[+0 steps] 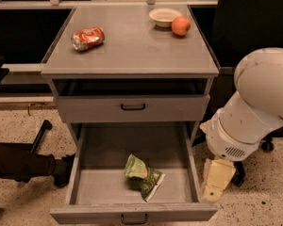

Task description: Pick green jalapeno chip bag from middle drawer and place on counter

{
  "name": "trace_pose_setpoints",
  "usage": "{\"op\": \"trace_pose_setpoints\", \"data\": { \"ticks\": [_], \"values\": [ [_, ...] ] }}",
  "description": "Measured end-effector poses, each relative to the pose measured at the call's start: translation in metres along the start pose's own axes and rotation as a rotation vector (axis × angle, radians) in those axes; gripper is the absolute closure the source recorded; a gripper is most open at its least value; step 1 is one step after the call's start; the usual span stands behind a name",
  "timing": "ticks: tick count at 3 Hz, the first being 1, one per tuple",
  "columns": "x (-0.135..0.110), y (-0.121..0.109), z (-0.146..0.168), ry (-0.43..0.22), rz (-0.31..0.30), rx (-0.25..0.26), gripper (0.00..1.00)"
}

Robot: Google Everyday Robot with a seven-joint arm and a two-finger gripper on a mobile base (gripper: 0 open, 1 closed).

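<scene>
The green jalapeno chip bag [142, 175] lies crumpled on the floor of the open middle drawer [99, 185], near its front and a little right of centre. The counter [132, 48] is the gray cabinet top above. My gripper [216, 180], a pale yellow piece below the big white arm [254, 107], hangs pointing down just outside the drawer's right wall, level with the bag and to its right. It touches nothing and holds nothing that I can see.
On the counter lie a crushed orange-red can [87, 38] at the left, a white bowl [164, 16] and an orange [180, 26] at the back right. The upper drawer [132, 108] is closed. A dark chair base [23, 164] stands at the left on the speckled floor.
</scene>
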State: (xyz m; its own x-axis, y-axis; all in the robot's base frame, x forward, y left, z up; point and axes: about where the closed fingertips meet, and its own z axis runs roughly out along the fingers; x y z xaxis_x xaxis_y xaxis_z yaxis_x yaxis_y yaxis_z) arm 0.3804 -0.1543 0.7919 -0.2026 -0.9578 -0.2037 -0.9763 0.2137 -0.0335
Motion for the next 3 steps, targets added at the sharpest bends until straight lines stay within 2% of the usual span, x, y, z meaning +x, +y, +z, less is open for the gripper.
{"op": "trace_pose_setpoints", "data": {
  "ticks": [1,2,3],
  "values": [
    [-0.011,-0.011,0.031,-0.032,0.003,0.006,0.00],
    [-0.031,-0.026,0.100,-0.091,0.018,-0.005,0.00],
    [-0.053,-0.034,0.152,-0.164,0.016,0.016,0.00]
  ]
}}
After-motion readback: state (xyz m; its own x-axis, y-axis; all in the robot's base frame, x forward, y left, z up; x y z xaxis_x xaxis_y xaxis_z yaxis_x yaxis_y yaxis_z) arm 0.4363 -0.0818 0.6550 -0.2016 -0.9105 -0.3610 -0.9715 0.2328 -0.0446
